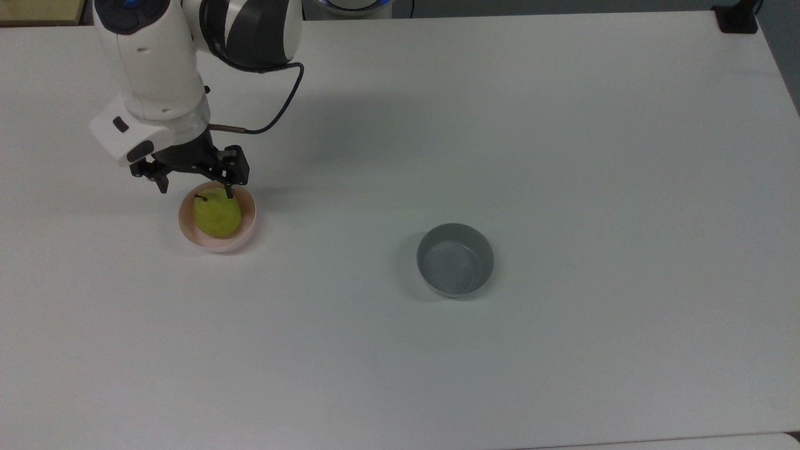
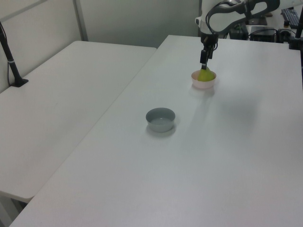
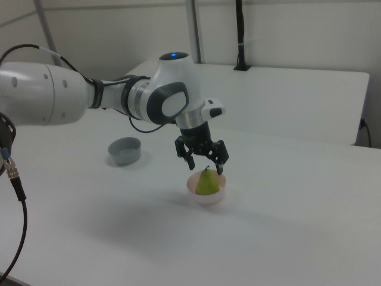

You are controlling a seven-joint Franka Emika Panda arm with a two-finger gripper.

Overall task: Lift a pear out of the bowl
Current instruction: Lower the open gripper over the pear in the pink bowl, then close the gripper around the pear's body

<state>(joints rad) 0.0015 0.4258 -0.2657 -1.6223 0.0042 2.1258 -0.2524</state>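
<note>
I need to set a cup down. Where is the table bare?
The table is bare between the pink bowl and grey bowl, and on the top view's right. It's crowded where the hand hovers above the pear.

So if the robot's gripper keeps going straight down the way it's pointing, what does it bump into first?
Most likely the pear. The gripper points downward with its fingers open, just above the fruit sitting in the pink bowl. It looks slightly off-centre, so one finger might meet the bowl's rim instead; depth is hard to judge.
</note>
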